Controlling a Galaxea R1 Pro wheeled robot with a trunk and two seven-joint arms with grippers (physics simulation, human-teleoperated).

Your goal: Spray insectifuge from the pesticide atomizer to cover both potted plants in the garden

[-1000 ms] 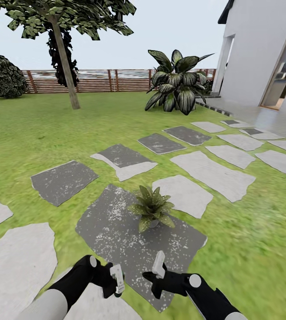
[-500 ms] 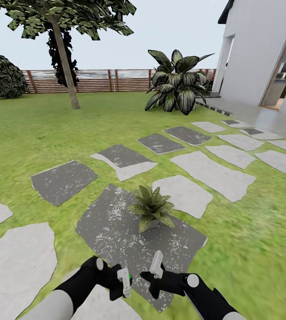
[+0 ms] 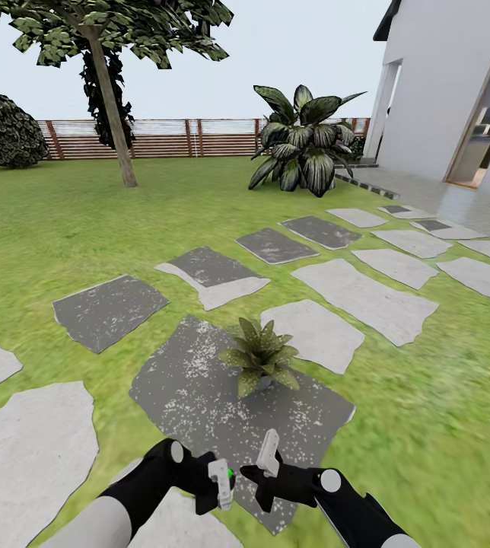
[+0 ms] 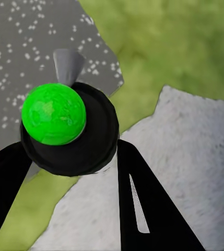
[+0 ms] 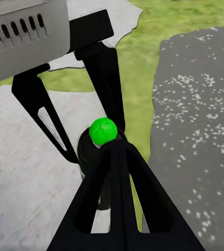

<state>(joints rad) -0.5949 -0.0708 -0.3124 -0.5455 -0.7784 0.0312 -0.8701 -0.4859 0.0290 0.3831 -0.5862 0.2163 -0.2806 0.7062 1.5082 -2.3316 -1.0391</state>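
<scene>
Potted plant [image 3: 261,358] on stepping stone [image 3: 199,396]

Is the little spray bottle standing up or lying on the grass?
Neither: the pesticide atomizer is off the ground, roughly upright, pinched in the left tool, near the potted plant.

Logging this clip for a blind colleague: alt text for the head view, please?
A small speckled potted plant sits on a dark stepping stone in a lawn, just beyond both tools; the left tool holds the pesticide atomizer, the right tool is beside it.
</scene>
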